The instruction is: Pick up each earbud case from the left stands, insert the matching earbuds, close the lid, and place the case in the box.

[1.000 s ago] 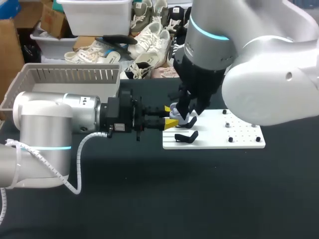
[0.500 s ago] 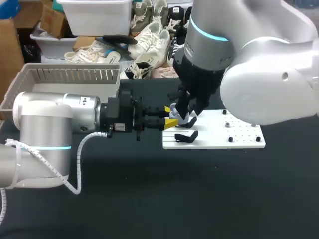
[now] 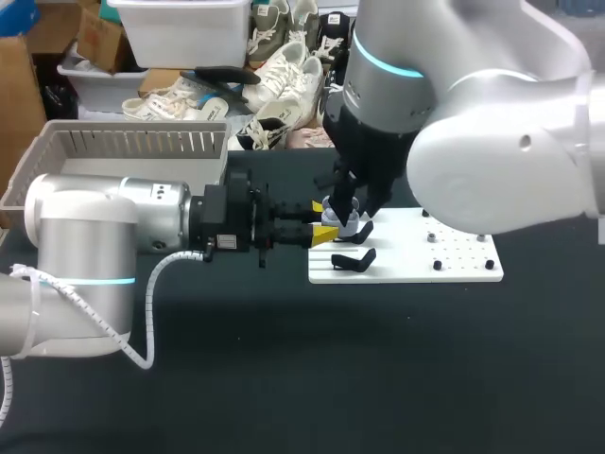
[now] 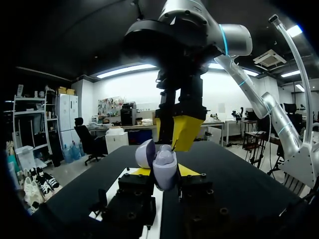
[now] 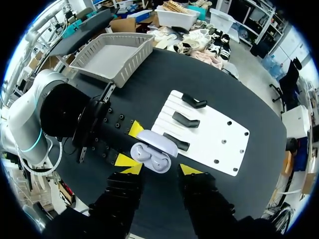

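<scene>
A lavender earbud case [image 4: 163,167] hangs above the white stand board's left end, its lid [image 4: 145,153] open. My left gripper [image 4: 160,172] is shut on the case from both sides, reaching in level from the left [image 3: 321,231]. From above, the case [image 5: 152,157] shows two white earbuds seated inside. My right gripper [image 5: 159,169] hangs just over the open case with its yellow fingers [image 4: 185,132] apart and pointing down; I see nothing held between them. In the head view the case [image 3: 342,224] is partly hidden behind the right gripper [image 3: 348,210].
The white board [image 5: 219,144] carries three black stands [image 5: 185,119] on its left part, all bare, and small pegs on its right part [image 3: 454,248]. A grey basket [image 3: 123,151] stands at the back left. Dark bare table lies in front.
My right arm's upper body has shifted slightly to the left over the board. Both grippers and the case stay where they were.
</scene>
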`<control>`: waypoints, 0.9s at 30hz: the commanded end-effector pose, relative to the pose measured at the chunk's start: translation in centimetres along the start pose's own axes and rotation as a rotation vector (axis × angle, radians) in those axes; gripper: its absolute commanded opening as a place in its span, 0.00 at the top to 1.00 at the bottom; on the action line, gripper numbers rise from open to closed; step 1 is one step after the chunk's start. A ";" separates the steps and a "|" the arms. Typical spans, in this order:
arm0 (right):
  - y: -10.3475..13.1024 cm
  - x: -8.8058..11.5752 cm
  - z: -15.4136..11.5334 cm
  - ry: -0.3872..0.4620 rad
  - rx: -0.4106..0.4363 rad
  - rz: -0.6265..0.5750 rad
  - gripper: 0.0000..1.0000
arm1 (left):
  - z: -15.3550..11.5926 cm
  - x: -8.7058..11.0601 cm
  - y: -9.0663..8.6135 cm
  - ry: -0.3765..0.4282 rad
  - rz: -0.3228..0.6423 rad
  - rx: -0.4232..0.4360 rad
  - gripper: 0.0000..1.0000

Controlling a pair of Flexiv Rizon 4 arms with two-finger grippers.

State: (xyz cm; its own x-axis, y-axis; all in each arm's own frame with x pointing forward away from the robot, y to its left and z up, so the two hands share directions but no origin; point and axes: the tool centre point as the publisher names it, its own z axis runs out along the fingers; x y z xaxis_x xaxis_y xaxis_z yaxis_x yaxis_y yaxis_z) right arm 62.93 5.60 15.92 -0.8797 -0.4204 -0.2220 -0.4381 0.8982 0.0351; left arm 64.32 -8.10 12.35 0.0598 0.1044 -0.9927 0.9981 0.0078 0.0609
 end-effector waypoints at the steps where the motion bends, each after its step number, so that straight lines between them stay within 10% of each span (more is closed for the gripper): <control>1: 0.1 -0.1 0.0 0.002 0.004 0.004 0.59 | 0.0 0.0 -0.1 -0.002 0.001 -0.002 1.00; 27: 1.8 2.5 -2.1 0.035 -0.146 -0.150 0.40 | 0.0 0.0 -0.1 -0.002 0.001 -0.002 1.00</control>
State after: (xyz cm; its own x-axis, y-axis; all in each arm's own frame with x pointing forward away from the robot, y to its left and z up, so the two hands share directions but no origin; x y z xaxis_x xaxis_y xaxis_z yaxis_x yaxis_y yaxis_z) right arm 59.60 5.84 17.44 -0.8066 -0.5544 -0.2050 -0.5856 0.7968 0.1491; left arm 64.32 -8.10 12.35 0.0598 0.1044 -0.9927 0.9981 0.0078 0.0609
